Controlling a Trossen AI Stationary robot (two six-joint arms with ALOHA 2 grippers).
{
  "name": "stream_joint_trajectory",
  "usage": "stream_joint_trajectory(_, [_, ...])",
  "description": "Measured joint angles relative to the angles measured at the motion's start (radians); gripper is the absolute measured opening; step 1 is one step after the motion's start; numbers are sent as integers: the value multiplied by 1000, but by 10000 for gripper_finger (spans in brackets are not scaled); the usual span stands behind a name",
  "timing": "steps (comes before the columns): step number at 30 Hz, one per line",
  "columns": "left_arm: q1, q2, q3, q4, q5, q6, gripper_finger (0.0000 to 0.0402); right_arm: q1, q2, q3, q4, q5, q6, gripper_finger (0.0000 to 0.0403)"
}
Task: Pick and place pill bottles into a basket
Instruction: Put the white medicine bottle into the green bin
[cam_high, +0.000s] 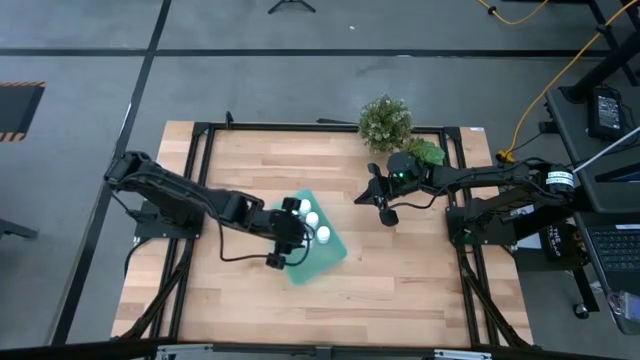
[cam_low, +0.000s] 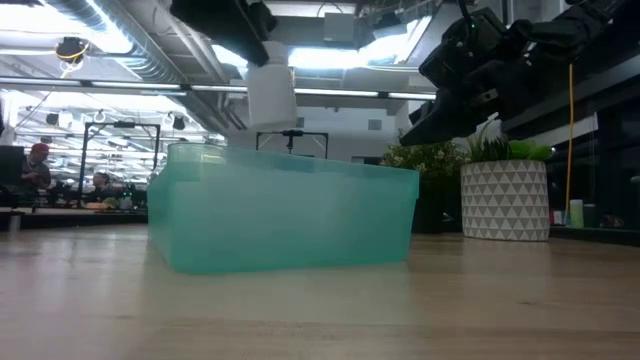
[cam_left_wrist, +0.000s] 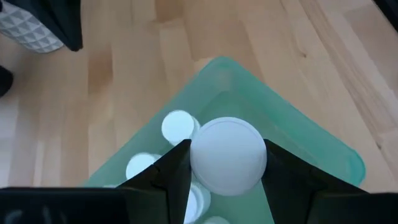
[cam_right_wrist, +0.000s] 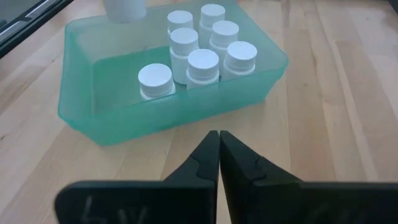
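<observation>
The teal basket (cam_high: 325, 250) stands on the table's middle with several white pill bottles (cam_right_wrist: 199, 43) upright inside it. My left gripper (cam_high: 290, 235) hovers over the basket's left part, shut on one more pill bottle (cam_low: 270, 95), which hangs above the basket's rim (cam_low: 285, 160). My right gripper (cam_high: 385, 208) waits to the right of the basket, above the table. Its fingers (cam_right_wrist: 219, 149) are shut on nothing and point toward the basket. My left gripper pinches the pill bottle by its round sides (cam_left_wrist: 198, 158) between its two fingers (cam_left_wrist: 177, 167). It comes slanting down from the table's left side. One round white end (cam_left_wrist: 227, 152) faces the wrist camera. The bottle is lifted clear above the basket's inside.
A white patterned plant pot (cam_low: 505, 198) with greenery (cam_high: 385, 120) stands at the table's far edge, behind my right arm. Bare wood (cam_high: 400, 290) lies near and to the right of the basket. Black frame rails (cam_high: 200, 140) run around the tabletop.
</observation>
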Motion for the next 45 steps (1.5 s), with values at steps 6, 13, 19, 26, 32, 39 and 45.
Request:
stream_joint_trajectory(6, [19, 60, 46, 0, 52, 32, 157, 0, 0, 0, -1, 0, 0, 16])
stream_joint_trajectory(13, [39, 86, 47, -30, 66, 45, 157, 25, 0, 0, -6, 0, 1, 16])
stream_joint_trajectory(19, [43, 85, 47, -23, 71, 45, 157, 38, 0, 0, 0, -1, 1, 16])
stream_joint_trajectory(26, [44, 153, 47, -16, 94, 56, 157, 38, 0, 0, 0, -1, 0, 16])
stream_joint_trajectory(32, [46, 201, 47, -8, 109, 78, 157, 38, 0, 0, 0, -1, 1, 16])
stream_joint_trajectory(39, [46, 215, 47, -7, 94, 70, 157, 38, 0, 0, -1, 0, 1, 16])
stream_joint_trajectory(45, [56, 235, 17, 41, 115, 76, 157, 38, 0, 0, -4, 0, 1, 16])
